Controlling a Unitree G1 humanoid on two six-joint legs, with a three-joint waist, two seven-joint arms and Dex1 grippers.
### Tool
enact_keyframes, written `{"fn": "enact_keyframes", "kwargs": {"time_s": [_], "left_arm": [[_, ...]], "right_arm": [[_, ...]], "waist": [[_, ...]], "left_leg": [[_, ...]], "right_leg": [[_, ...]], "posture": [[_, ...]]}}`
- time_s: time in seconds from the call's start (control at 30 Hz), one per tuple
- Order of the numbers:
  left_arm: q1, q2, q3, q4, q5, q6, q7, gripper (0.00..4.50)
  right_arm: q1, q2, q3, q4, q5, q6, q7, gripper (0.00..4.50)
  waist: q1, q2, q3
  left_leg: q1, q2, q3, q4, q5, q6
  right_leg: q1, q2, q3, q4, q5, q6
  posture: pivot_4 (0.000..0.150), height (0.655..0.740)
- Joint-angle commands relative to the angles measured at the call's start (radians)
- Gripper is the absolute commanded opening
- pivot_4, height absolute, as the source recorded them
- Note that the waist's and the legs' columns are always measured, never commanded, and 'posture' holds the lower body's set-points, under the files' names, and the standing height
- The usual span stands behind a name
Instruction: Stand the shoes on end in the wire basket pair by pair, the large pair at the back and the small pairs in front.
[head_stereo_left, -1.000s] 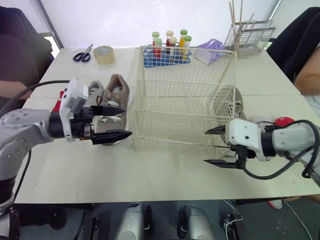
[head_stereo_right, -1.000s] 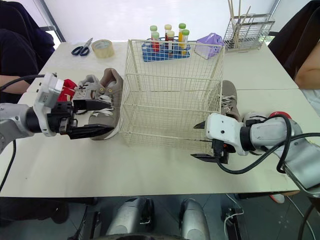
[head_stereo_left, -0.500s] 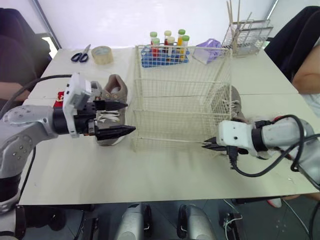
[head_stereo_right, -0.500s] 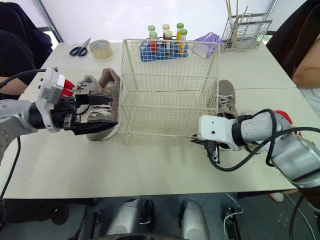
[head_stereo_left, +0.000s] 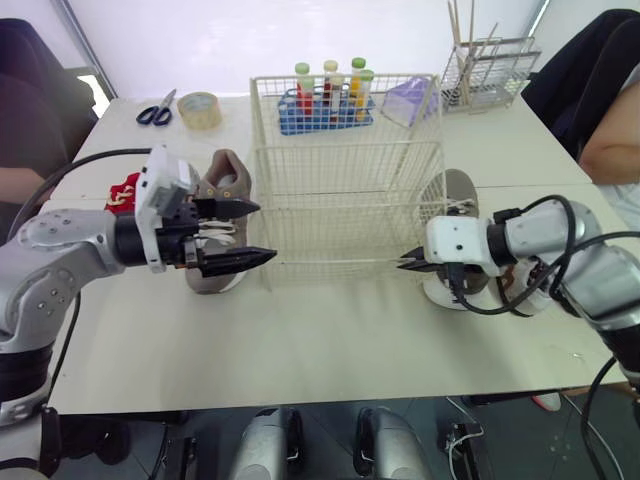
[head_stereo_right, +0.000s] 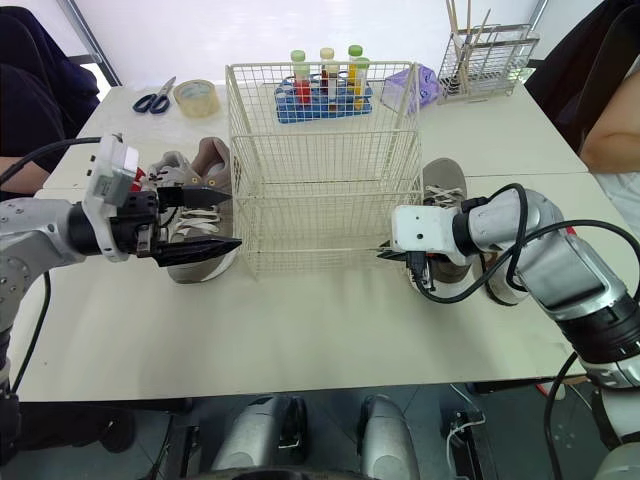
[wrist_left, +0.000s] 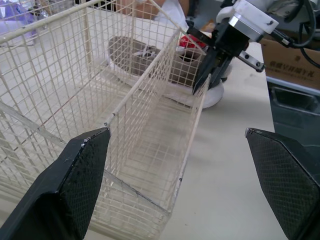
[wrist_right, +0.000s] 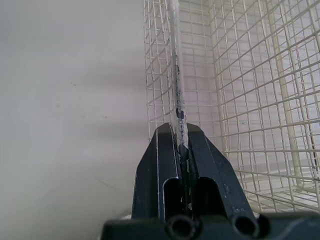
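Note:
The cream wire basket (head_stereo_left: 345, 170) stands in the middle of the table with nothing inside it. My right gripper (head_stereo_left: 402, 265) is shut on a wire at the basket's lower right front corner; the right wrist view shows the wire pinched between the fingers (wrist_right: 165, 155). A taupe shoe (head_stereo_left: 455, 200) lies right of the basket, behind that gripper. Left of the basket lie a tan shoe (head_stereo_left: 232, 178) and a grey shoe (head_stereo_right: 175, 170), with something red (head_stereo_left: 122, 190) beside them. My left gripper (head_stereo_left: 262, 232) is open in front of these shoes, at the basket's left side.
Scissors (head_stereo_left: 155, 108) and a tape roll (head_stereo_left: 203, 108) lie at the back left. A blue rack of bottles (head_stereo_left: 328, 100), a purple bag (head_stereo_left: 408, 98) and a wire rack with sticks (head_stereo_left: 485, 70) stand behind the basket. People sit at both table ends.
My right gripper has moved in from the front right to the basket's lower corner and shut on its wire. The left gripper stays open and has edged nearer the basket. The camera view has shifted.

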Motion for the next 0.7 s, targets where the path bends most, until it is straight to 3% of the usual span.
{"fn": "enact_keyframes", "kwargs": {"time_s": [0.03,0.53,0.63,0.7], "left_arm": [[-0.008,0.001,0.024,-0.029,-0.006,-0.017,0.006,4.5],[-0.013,-0.017,0.015,-0.035,-0.003,-0.018,0.027,4.5],[-0.018,-0.022,0.009,-0.033,0.001,-0.02,0.026,4.5],[-0.021,-0.025,0.005,-0.031,0.005,-0.022,0.025,4.5]], "right_arm": [[-0.055,0.012,-0.03,0.018,-0.047,-0.051,0.008,0.03],[-0.154,0.029,-0.07,0.057,-0.012,0.013,0.116,0.03],[-0.161,0.031,-0.071,0.057,-0.011,0.022,0.124,0.99],[-0.159,0.035,-0.074,0.046,-0.003,0.037,0.126,2.01]], "waist": [[0.0,0.0,0.0],[0.0,0.0,0.0],[-0.001,0.0,0.0],[0.0,0.0,0.0]], "left_leg": [[0.0,0.0,0.0,0.0,0.0,0.0],[0.0,0.0,0.0,0.0,0.0,-0.001],[0.0,0.0,0.0,0.0,0.0,-0.001],[0.0,0.0,0.0,0.0,0.001,-0.001]], "right_leg": [[0.0,0.0,0.0,0.0,0.0,0.0],[0.0,0.0,0.0,0.001,0.0,0.0],[0.0,0.0,0.0,0.001,0.0,0.0],[0.0,0.0,0.0,0.002,0.0,0.0]], "posture": [[0.15,0.74],[0.15,0.74],[0.15,0.74],[0.15,0.74]]}}
